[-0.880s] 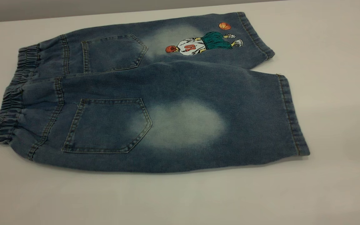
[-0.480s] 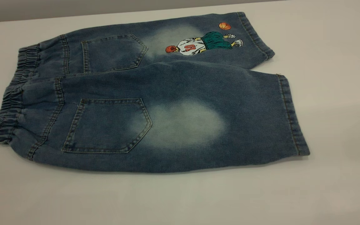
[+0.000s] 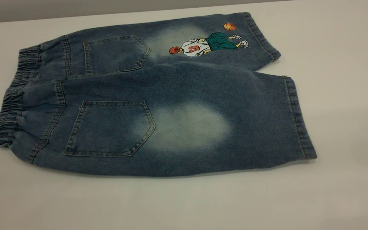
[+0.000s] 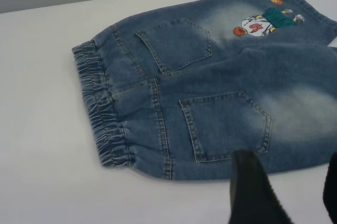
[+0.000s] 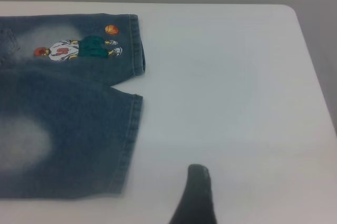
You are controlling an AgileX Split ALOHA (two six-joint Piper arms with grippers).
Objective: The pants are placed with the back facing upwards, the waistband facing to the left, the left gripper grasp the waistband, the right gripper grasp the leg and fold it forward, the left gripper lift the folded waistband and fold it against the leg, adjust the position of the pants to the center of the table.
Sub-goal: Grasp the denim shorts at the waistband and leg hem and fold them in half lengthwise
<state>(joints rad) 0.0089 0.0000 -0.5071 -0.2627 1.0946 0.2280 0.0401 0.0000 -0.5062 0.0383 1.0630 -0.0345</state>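
Note:
The blue denim pants (image 3: 171, 86) lie flat on the white table (image 3: 347, 80), back pockets up, with the elastic waistband (image 3: 11, 102) at the left. The plain leg (image 3: 235, 121) with a faded patch is the near one. The leg with the basketball-player print (image 3: 203, 46) is behind it. Neither gripper shows in the exterior view. In the left wrist view my left gripper (image 4: 289, 184) hovers open over the pants' near edge beside the near pocket (image 4: 226, 126), holding nothing. In the right wrist view one finger (image 5: 196, 195) of my right gripper shows over bare table, apart from the leg's hem (image 5: 129, 145), with nothing against it.
The table's far edge (image 3: 139, 12) runs just behind the pants, and its right corner (image 5: 292, 10) shows in the right wrist view. Bare tabletop lies in front of the pants and to their right.

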